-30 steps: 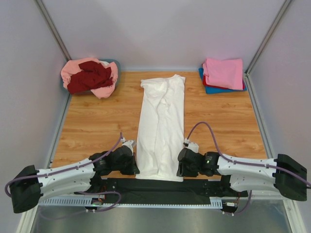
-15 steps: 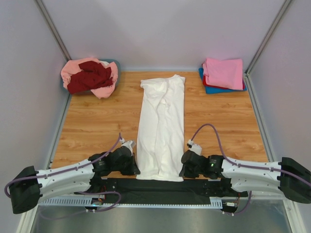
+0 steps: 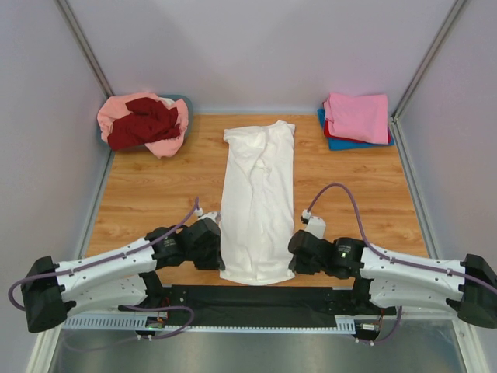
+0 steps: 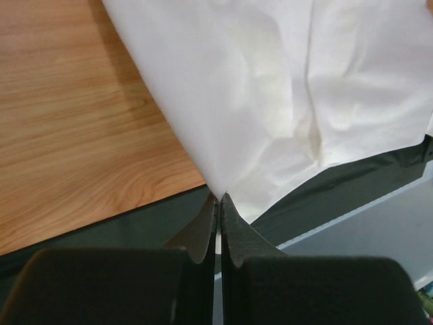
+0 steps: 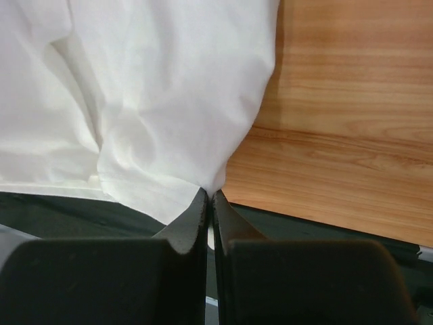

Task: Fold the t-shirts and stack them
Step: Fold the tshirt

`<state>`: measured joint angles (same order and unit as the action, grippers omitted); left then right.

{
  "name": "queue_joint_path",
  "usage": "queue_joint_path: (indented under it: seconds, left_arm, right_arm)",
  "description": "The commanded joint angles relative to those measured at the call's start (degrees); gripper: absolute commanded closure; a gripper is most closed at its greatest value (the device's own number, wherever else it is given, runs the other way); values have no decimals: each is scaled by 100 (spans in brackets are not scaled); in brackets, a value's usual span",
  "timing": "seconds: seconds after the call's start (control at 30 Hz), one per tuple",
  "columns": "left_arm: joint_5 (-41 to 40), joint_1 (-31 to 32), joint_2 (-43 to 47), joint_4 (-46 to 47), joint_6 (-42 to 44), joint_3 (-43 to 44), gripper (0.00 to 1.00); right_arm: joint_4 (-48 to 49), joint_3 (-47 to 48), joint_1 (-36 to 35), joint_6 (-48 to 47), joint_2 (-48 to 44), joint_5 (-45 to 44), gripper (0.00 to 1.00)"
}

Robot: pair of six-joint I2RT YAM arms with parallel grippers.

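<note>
Left fingers (image 4: pixel 218 203) and right fingers (image 5: pixel 209 200) pinch the white shirt (image 3: pixel 258 202).
Each pair is shut tight on a near corner of the shirt, left on the left one and right on the right one. The shirt's near end is lifted off the counter (image 3: pixel 155 194) and the rest lies on it, reaching away from the fingers. Far past them sit a messy pile (image 3: pixel 144 123) and a neat stack (image 3: pixel 357 116) of shirts.

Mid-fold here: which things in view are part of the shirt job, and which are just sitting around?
Part of the job:
- off-white t-shirt, near corners pinched by left gripper and right gripper
- salmon-pink shirt and dark red shirt, heaped far left
- folded stack far right, bright pink on top

Just lying about:
- grey-blue tub, peeking out behind the heap
- black strip along the near edge
</note>
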<state>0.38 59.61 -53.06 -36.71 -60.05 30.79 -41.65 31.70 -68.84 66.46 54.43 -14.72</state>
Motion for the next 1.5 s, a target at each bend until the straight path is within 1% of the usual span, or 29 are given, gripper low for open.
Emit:
queue_joint_path:
  seconds: [0.0, 0.1, 0.2, 0.27, 0.33, 0.37, 0.47, 0.5, 0.6, 0.67, 0.87, 1.03, 1.1, 1.33, 1.47]
  left_arm:
    - [-345, 24, -301, -766, 265, 909, 100]
    - [-512, 6, -652, -1065, 468, 1376, 100]
    - [-662, -125, -1030, -1312, 800, 2104, 100]
    - [-662, -300, -1285, -1391, 994, 2334, 100]
    - [-583, -617, -1539, -1444, 1337, 2642, 100]
    - [-531, -713, -1619, -1453, 1425, 2730, 100]
    - [-364, -1065, -2101, -1313, 1873, 3116, 100]
    - [-355, -1109, -2103, -1295, 1874, 3187, 100]
    - [-293, -1259, -2637, -1269, 2102, 3494, 100]
    - [-241, -1434, -2814, -1242, 2339, 3644, 100]
    - [-73, -1917, -3368, -1242, 2770, 4207, 100]
    - [-73, -2173, -3808, -1313, 3104, 4699, 100]
    - [67, -2261, -4001, -1313, 3227, 4874, 100]
    - [304, -2551, -4511, -1269, 3438, 5227, 100]
    - [445, -2674, -4652, -1234, 3570, 5385, 100]
  right_arm:
    - [-493, 712, 212, -492, 102, -532, 100]
    - [-581, 1126, 599, -932, 321, -532, 100]
    - [-520, 1399, 1073, -1459, 497, -418, 100]
    - [-441, 1654, 1450, -1870, 726, -251, 100]
    - [-397, 1925, 1680, -2127, 989, -128, 100]
    - [-371, 2023, 1907, -2232, 1095, -84, 99]
    - [-309, 2356, 2215, -2759, 1437, 30, 100]
    - [-283, 2428, 2286, -2830, 1517, 31, 100]
    - [-221, 2683, 2559, -3120, 1833, 188, 100]
    - [-142, 2788, 2752, -3252, 1974, 259, 100]
    - [-98, 3307, 3095, -3657, 2615, 514, 100]
    - [-80, 3693, 3271, -3833, 3063, 672, 99]
    - [-80, 3764, 3342, -3877, 3187, 707, 100]
    - [-80, 4185, 3675, -4061, 3705, 839, 99]
    - [-80, 4370, 3825, -4167, 3942, 944, 100]
